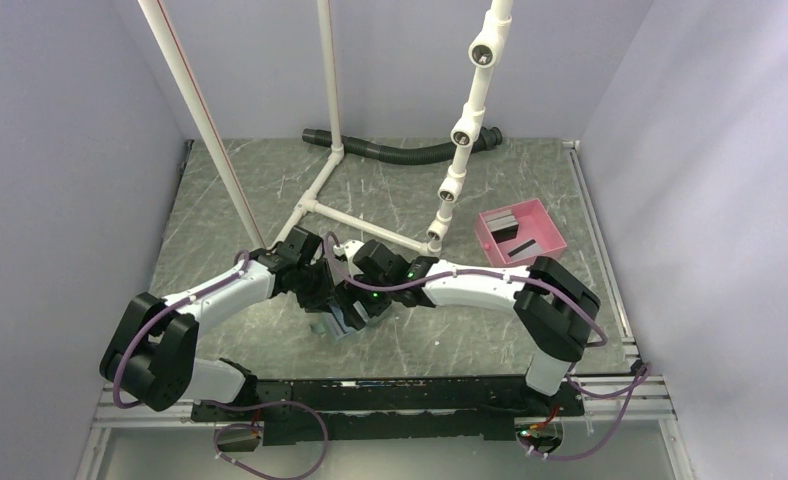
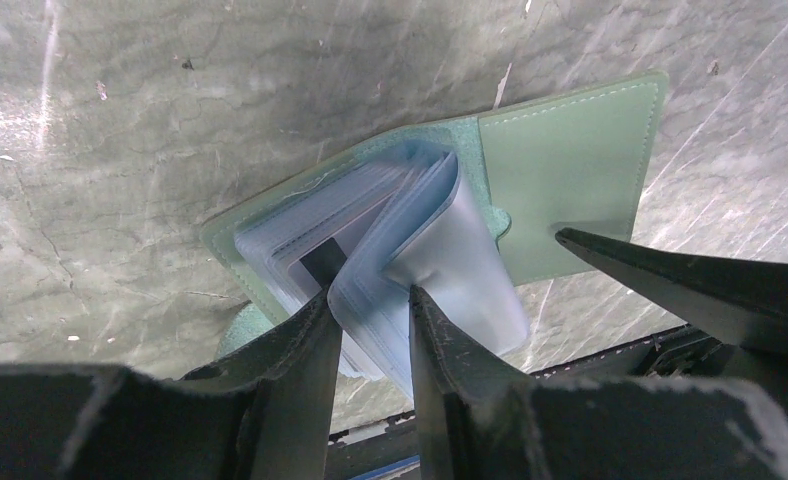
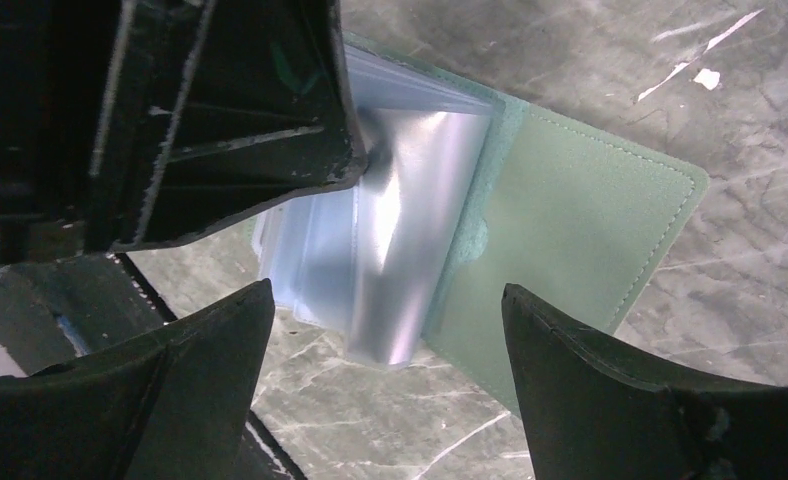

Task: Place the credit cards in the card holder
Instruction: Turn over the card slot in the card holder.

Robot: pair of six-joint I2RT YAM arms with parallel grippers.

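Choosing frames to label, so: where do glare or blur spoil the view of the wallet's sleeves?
Right wrist: white glare washes out the sleeves. Left wrist: no glare, sleeves slightly soft, wallet cover crisp. Top view: evenly lit, wallet mostly hidden.

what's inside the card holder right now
The open card holder shows a fan of clear plastic sleeves, some pinched by the left gripper. One dark card sits edge-on between sleeves. Whether other sleeves hold cards is hidden by frosted plastic and that gripper.

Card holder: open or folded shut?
Open: the card holder lies spread on the table; left hand pinches its clear sleeves, fanned upward.
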